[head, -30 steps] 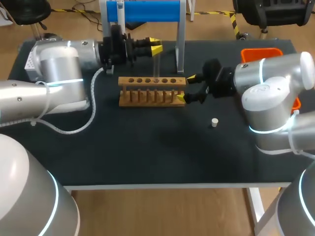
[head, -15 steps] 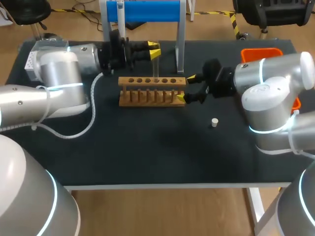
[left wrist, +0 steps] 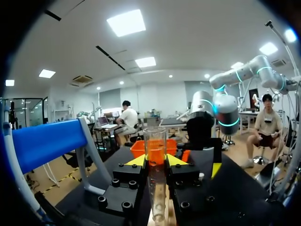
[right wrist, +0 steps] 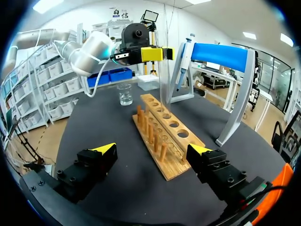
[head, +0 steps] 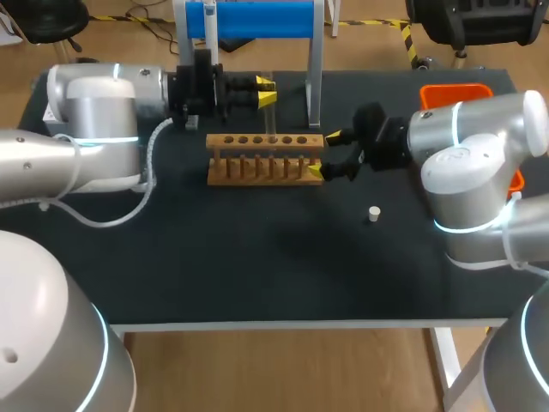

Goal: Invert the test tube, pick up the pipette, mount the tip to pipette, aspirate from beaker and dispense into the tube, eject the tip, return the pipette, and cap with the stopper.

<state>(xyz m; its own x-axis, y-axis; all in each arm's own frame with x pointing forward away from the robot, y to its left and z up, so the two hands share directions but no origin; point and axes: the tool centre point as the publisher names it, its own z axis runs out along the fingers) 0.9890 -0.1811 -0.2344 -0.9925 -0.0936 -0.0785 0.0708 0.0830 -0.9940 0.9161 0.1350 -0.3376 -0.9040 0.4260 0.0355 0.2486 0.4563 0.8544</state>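
Left jaws: clamped from both sides on the clear test tube (left wrist: 155,155), upright with the open mouth up, above the holes of the wooden rack (head: 266,159). Right jaws: spread wide, gripping nothing, straddling the rack's right end with one yellow tip on each side; touching the wood or not, cannot tell. Past the rack's other end, a glass beaker (right wrist: 124,94) on the counter (head: 257,257). Behind the rack, the pipette (right wrist: 186,49) hanging on the blue-topped stand (head: 257,19). Right of the rack and apart from it, a small white stopper (head: 374,213). At the counter's far right corner, an orange bin (head: 455,90).
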